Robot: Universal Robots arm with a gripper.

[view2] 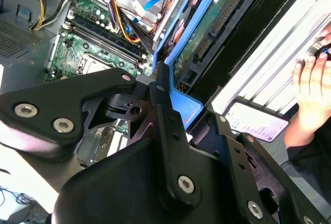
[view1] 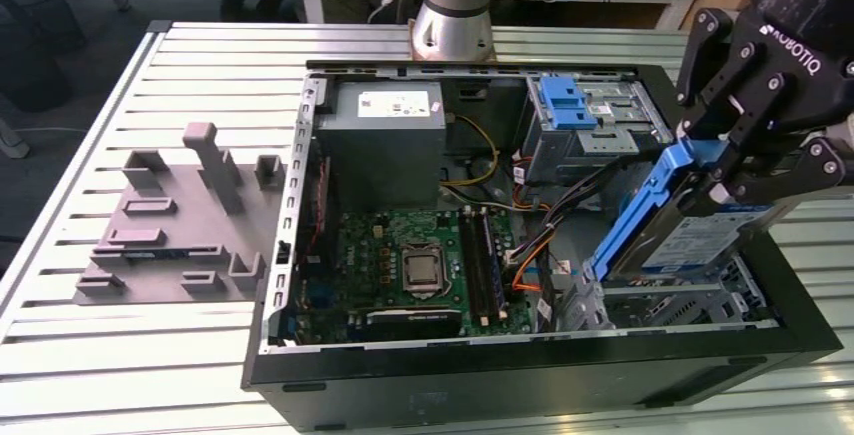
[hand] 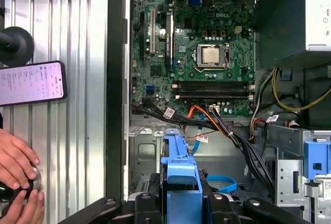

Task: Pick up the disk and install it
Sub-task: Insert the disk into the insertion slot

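The disk [view1: 697, 240] is hanging tilted over the corner of the open computer case [view1: 534, 370] at the exterior view's right. Its labelled face is showing toward the camera, and its blue bracket [view1: 638, 210] is running down the edge that faces the motherboard [view1: 407, 255]. Its lower end is dipping just inside the case rim, above the empty metal bay [view1: 667, 307], without sitting in it. The gripper [view1: 734, 170] is gripping the disk's upper end, its fingers drawn in narrow across drive and bracket, with nothing else in their hold. In the first wrist view the bracket's end is pointing toward the bay, with a bundle of black and orange cables [hand: 227, 125] lying just beside that opening and a loose blue cable [hand: 220, 183] curling within it. The picking up is looking done, then, and the installing is under way but not finished. Seating the drive, as I judge it, is calling for the tilt to be taken out so the bracket lines up with the bay's walls, and for the cables to be kept out of the slot. A person's hand [hand: 15, 164] is resting by the slatted table [hand: 77, 131] outside the case, near a phone [hand: 31, 83].
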